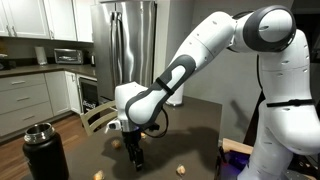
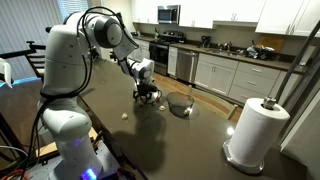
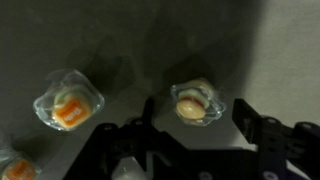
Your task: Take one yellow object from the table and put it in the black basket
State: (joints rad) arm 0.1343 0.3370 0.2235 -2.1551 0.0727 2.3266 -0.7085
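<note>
**Ana:** What does the wrist view give you that the outside cameras don't?

**Ben:** Close detail. The hand [image 3: 197, 112] is spread wide. Its dark fingers [image 3: 252, 118] stand on either side of one yellow object [image 3: 195, 103], a pale lump in what looks like clear wrap, lying on the counter [image 3: 120, 40]. A gap shows on each side of it, so the hand has hold of nothing.

**Ana:** Are there others nearby?

**Ben:** A wrapped lump [image 3: 68, 105] with an orange middle lies well apart from it, outside the fingers. A third lump [image 3: 15, 170] is cut off by the corner of the frame.

**Ana:** Can you read anything on the wrappers?

**Ben:** No, they are too blurred.

**Ana:** And where is the black basket?

**Ben:** Only an exterior view shows it. The black basket [image 2: 181, 103] sits on the dark counter [image 2: 190, 140] near the hand [image 2: 147, 93], on the side away from the robot's base. A paper towel roll [image 2: 255, 130] stands upright near that camera.

**Ana:** What about the remaining camera?

**Ben:** That exterior view has the hand [image 1: 135, 152] pointing straight down, close to the counter [image 1: 200, 130]. A black flask [image 1: 45, 150] with a silvery top stands at the near edge. A small lump [image 1: 183, 168] lies apart from the hand, and other specks like it are scattered about. A steel fridge [image 1: 132, 40] and a toaster oven [image 1: 68, 56] are behind. From there I cannot tell how far the hand is open, and the yellow object beneath it is too small to pick out.
</note>
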